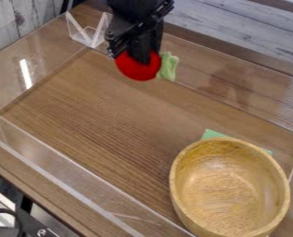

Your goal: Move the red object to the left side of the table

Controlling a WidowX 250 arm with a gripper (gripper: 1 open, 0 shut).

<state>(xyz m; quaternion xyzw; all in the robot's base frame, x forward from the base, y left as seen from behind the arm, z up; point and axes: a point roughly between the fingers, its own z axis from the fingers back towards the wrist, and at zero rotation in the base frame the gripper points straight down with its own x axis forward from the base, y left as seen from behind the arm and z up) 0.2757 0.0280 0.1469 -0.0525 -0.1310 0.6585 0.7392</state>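
The red object [139, 68], a small round toy fruit with a light-green leafy bit [171, 67] on its right, hangs just above the brown wood-grain table [112, 120] near the back. My black gripper [136, 57] comes down on it from above, its fingers shut around the top of the fruit. The fruit's upper part is hidden by the fingers.
A round light wooden bowl [231, 193] stands at the front right, with a flat green cloth piece [213, 136] peeking out behind it. Low clear acrylic walls [38, 153] edge the table. A clear folded stand [84, 32] sits at the back left.
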